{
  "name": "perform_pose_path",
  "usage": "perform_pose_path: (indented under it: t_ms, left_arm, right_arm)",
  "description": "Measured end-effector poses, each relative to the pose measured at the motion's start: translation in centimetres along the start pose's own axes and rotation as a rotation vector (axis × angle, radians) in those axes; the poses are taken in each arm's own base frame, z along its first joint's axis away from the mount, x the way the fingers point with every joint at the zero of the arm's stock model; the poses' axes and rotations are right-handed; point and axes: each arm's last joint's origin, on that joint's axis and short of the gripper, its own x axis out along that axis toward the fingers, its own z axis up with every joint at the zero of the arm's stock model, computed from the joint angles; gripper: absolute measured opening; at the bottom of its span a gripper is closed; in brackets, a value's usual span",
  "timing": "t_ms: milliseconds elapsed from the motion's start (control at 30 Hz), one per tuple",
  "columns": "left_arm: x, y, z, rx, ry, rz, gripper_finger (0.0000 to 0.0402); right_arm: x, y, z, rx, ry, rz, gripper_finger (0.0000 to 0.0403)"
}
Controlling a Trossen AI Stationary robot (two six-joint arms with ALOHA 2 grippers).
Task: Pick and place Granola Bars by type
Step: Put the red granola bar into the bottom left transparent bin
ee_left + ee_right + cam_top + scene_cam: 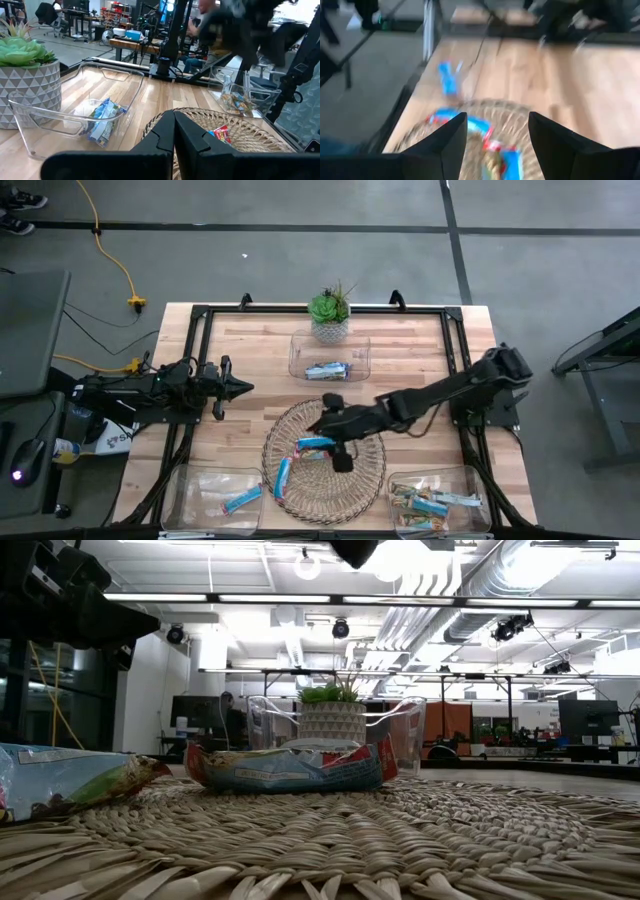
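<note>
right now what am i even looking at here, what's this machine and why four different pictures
It is a robot with two dark arms at a wooden table, sorting wrapped granola bars by type. One picture looks straight down, one sits at table-top height, and one rides on each arm's wrist. A round wicker tray holds blue bars; three clear bins hold sorted ones, near a small potted plant. The right tool hangs open and empty above the tray. The left tool waits shut at the table's left side, holding nothing.
</note>
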Motion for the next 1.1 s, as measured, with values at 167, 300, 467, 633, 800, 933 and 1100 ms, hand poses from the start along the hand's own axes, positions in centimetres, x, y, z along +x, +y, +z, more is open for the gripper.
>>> perform_pose_path:
  t_ms: [167, 300, 467, 633, 800, 933, 1100]
  left_arm:
    - [0.0, 0.0, 0.0, 0.0, 0.0, 0.0, 0.0001]
    - [0.0, 0.0, 0.0, 0.0, 0.0, 0.0, 0.0001]
    - [0.0, 0.0, 0.0, 0.0, 0.0, 0.0, 0.0001]
    - [0.0, 0.0, 0.0, 0.0, 0.0, 0.0, 0.0001]
    - [0.0, 0.0, 0.0, 0.0, 0.0, 0.0, 0.0001]
    - [0.0, 0.0, 0.0, 0.0, 0.0, 0.0, 0.0001]
    - [0.0, 0.0, 0.0, 0.0, 0.0, 0.0, 0.0001]
  right_arm:
    - [2.8, 0.1, -2.0, -0.003, 0.1, 0.059, 0.0195]
    - [4.4, 0.1, -3.7, -0.008, 0.183, 0.071, 0.0195]
    - [5.8, 0.3, -5.7, -0.078, 0.268, 0.062, 0.0195]
    - [6.8, 0.6, -6.9, -0.145, 0.293, -0.009, 0.0195]
    - [7.1, 0.6, -7.4, -0.158, 0.306, -0.053, 0.0195]
    - [7.2, 0.6, -7.5, -0.16, 0.312, -0.063, 0.0195]
    - [7.7, 0.7, -8.1, -0.16, 0.327, -0.05, 0.0195]
